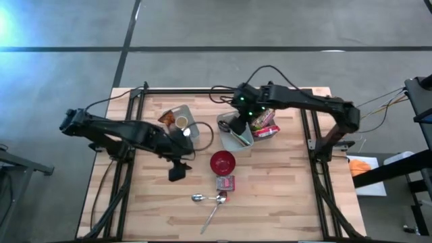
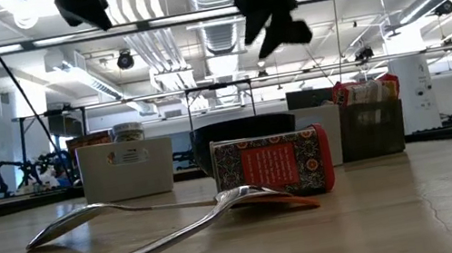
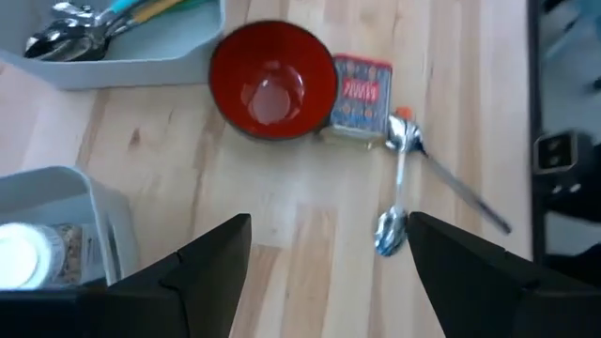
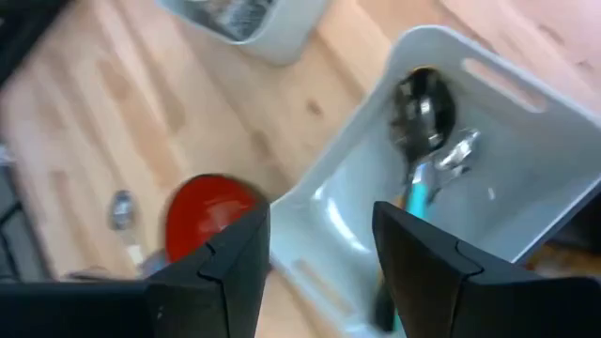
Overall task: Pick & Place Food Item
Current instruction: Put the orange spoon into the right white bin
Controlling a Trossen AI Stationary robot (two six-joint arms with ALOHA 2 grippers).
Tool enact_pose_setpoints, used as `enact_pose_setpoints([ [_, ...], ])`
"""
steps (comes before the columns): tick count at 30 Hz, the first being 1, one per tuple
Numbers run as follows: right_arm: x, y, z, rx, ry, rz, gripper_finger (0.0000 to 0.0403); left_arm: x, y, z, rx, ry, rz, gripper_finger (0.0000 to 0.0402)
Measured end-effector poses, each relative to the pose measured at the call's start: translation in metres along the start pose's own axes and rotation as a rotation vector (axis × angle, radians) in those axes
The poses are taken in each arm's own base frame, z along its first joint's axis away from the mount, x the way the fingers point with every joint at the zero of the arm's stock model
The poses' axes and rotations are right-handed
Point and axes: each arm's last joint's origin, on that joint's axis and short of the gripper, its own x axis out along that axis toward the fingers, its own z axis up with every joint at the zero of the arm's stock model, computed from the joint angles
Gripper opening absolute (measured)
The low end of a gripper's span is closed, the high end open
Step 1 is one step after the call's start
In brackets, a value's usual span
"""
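A red patterned packet point(image 1: 225, 183) point(image 3: 362, 94) lies flat on the wooden table, right beside a red bowl point(image 1: 223, 162) point(image 3: 272, 80) on the bowl's near side. My left gripper point(image 1: 177, 170) point(image 3: 329, 221) hovers open above bare wood to the left of the bowl and packet, tilted downward, with nothing between its fingers. My right gripper point(image 1: 237, 126) point(image 4: 319, 211) hangs open above the near end of a white utensil bin point(image 1: 237, 137) point(image 4: 488, 84), well clear of it. The bin holds a spoon point(image 4: 423, 103) and a teal-handled utensil.
Two metal spoons point(image 1: 209, 199) point(image 3: 399, 188) lie crossed on the table near the packet. A white bin with jars point(image 1: 181, 121) stands far left of the bowl, and a basket of snack packs point(image 1: 268, 125) sits right of the utensil bin. A black cable loops beside the jar bin.
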Motion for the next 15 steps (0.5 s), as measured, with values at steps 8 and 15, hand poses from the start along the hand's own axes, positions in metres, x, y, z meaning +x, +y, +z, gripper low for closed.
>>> enact_pose_setpoints([
  [8,-0.049,0.040,-0.042,0.069,-0.083,-0.067,0.0187,0.044,-0.013,0.002,-0.010,0.116,-0.009,0.0293],
  [15,-0.083,0.067,-0.093,-0.018,-0.117,-0.154,0.0188,0.091,-0.049,-0.006,0.061,0.158,-0.038,0.0293],
])
